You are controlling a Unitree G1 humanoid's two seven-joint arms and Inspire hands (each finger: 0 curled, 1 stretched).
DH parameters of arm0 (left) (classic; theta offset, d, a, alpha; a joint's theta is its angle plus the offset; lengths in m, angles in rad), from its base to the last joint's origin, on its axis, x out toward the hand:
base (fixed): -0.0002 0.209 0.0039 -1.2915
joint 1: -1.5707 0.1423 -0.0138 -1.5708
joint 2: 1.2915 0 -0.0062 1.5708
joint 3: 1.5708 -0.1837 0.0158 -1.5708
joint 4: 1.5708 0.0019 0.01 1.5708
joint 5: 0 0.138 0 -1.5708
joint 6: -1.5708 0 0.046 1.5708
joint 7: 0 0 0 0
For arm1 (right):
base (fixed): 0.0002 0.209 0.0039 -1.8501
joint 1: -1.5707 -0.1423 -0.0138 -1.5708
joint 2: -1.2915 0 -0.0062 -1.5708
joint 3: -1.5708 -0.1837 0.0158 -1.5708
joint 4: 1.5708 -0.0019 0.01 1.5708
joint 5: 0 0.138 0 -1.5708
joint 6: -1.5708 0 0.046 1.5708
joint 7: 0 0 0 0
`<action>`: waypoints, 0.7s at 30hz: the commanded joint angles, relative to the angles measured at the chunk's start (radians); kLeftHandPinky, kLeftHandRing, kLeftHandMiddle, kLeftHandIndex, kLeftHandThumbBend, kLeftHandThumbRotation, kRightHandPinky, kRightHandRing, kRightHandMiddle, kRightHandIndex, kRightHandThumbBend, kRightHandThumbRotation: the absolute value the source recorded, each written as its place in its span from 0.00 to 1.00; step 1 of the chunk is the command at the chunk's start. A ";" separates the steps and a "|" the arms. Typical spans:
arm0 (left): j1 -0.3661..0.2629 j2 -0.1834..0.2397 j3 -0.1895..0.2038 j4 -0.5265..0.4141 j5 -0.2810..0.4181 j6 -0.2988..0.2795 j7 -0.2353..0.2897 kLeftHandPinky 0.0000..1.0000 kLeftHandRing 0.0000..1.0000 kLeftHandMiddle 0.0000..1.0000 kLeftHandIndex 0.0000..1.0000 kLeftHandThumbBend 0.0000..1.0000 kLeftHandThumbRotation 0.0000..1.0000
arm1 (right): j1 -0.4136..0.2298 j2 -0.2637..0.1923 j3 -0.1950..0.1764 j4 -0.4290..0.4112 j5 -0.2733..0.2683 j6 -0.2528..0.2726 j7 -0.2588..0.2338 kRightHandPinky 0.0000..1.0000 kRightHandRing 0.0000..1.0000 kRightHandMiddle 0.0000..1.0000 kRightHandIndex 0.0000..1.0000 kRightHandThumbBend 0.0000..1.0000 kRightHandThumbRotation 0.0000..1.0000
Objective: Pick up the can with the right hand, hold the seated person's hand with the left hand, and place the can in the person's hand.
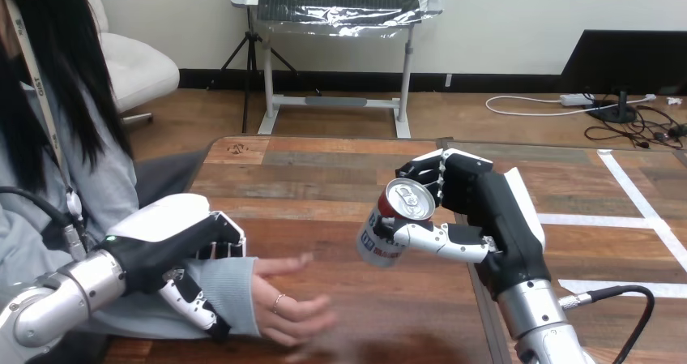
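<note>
The right hand grips the tilted red-and-silver metal can with curled fingers, up in the air; the left hand fingers hug the person's wrist; let go too soon and the can misses the person's hand.

print on can, not legible

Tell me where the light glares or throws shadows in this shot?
Head view: the can, gripped in the right hand, glints brightest on its silver top. Head view: the left forearm and the right forearm shine too. Head view: a soft dark patch lies on the table beside the person's hand.
</note>
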 commanded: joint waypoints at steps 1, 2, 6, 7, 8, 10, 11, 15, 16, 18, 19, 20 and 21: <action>-0.036 -0.004 0.048 -0.103 -0.061 -0.001 0.005 0.23 0.28 0.35 0.37 0.94 0.00 | -0.077 0.012 -0.005 -0.019 0.035 -0.007 0.008 0.34 0.40 0.47 0.47 0.76 0.00; -0.034 -0.004 0.049 -0.109 -0.064 0.000 0.004 0.23 0.28 0.35 0.37 0.94 0.00 | -0.077 0.013 -0.005 -0.019 0.038 -0.008 0.010 0.34 0.40 0.47 0.47 0.75 0.00; -0.028 -0.004 0.051 -0.128 -0.075 0.002 0.000 0.23 0.28 0.35 0.37 0.95 0.00 | -0.075 0.013 -0.005 -0.023 0.038 -0.002 0.008 0.34 0.40 0.47 0.47 0.75 0.00; -0.026 -0.003 0.051 -0.132 -0.077 0.004 -0.001 0.23 0.28 0.35 0.37 0.95 0.00 | -0.075 0.013 -0.005 -0.024 0.037 0.000 0.007 0.34 0.40 0.47 0.47 0.75 0.00; -0.024 -0.003 0.052 -0.139 -0.081 0.005 -0.004 0.23 0.28 0.35 0.37 0.95 0.00 | -0.075 0.012 -0.004 -0.024 0.036 0.000 0.007 0.34 0.40 0.47 0.48 0.75 0.00; -0.021 -0.002 0.052 -0.148 -0.086 0.009 -0.006 0.23 0.28 0.35 0.37 0.96 0.00 | -0.074 0.011 -0.004 -0.024 0.035 0.000 0.007 0.34 0.40 0.47 0.48 0.75 0.00; -0.019 -0.001 0.053 -0.154 -0.087 0.010 -0.006 0.23 0.28 0.35 0.37 0.96 0.00 | -0.075 0.011 -0.004 -0.022 0.037 -0.004 0.009 0.34 0.40 0.47 0.48 0.75 0.00; -0.012 0.001 0.056 -0.173 -0.094 0.014 -0.009 0.23 0.28 0.35 0.37 0.96 0.00 | -0.074 0.014 -0.003 -0.023 0.048 0.001 0.017 0.34 0.41 0.47 0.48 0.75 0.00; -0.011 0.001 0.057 -0.178 -0.097 0.014 -0.011 0.23 0.28 0.35 0.37 0.96 0.00 | -0.074 0.014 -0.003 -0.025 0.050 0.005 0.018 0.34 0.41 0.47 0.48 0.75 0.00; -0.009 0.001 0.058 -0.184 -0.101 0.015 -0.013 0.23 0.28 0.35 0.37 0.97 0.00 | -0.073 0.015 -0.002 -0.027 0.051 0.007 0.019 0.34 0.41 0.47 0.48 0.75 0.00; -0.007 0.000 0.059 -0.188 -0.103 0.016 -0.013 0.23 0.28 0.35 0.37 0.97 0.00 | -0.073 0.015 -0.002 -0.028 0.051 0.008 0.019 0.34 0.41 0.47 0.48 0.74 0.00; -0.005 0.000 0.060 -0.191 -0.105 0.017 -0.014 0.23 0.28 0.35 0.37 0.97 0.00 | -0.072 0.016 -0.001 -0.029 0.050 0.008 0.019 0.34 0.41 0.47 0.48 0.74 0.00; -0.004 0.000 0.060 -0.193 -0.106 0.017 -0.014 0.23 0.28 0.35 0.36 0.97 0.00 | -0.072 0.016 -0.001 -0.030 0.050 0.009 0.019 0.34 0.41 0.47 0.48 0.74 0.00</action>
